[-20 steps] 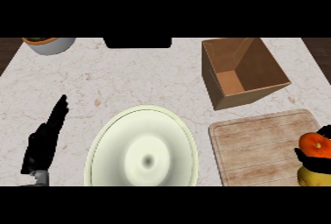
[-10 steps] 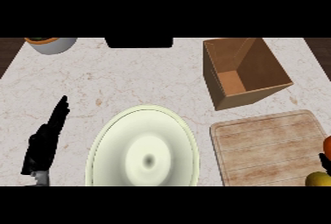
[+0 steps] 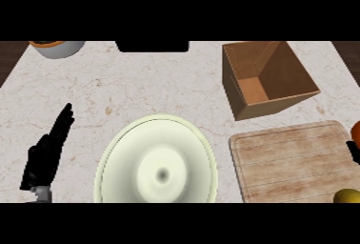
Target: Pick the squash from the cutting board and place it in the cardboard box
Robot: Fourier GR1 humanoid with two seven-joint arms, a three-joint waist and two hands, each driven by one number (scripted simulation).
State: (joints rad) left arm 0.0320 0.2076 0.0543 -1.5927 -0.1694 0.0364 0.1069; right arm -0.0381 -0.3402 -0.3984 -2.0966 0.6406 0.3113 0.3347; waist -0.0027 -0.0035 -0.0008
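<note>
Squash [image 3: 347, 196] barely peeks in at 4 o'clock off the cutting board's [image 3: 295, 162] corner, right hand [image 3: 352, 151] mostly out of view so fingers can't be judged, box [image 3: 267, 78] open at 1 o'clock ready, left hand [image 3: 48, 152] resting straight-fingered at 8 o'clock on tabletop [image 3: 141, 81].

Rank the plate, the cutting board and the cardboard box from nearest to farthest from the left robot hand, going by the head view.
From the left robot hand, resting open at the lower left:
1. Plate, just to its right, at bottom centre.
2. Cutting board, farther right, beyond the plate.
3. Cardboard box, upper right, above the board.
</note>
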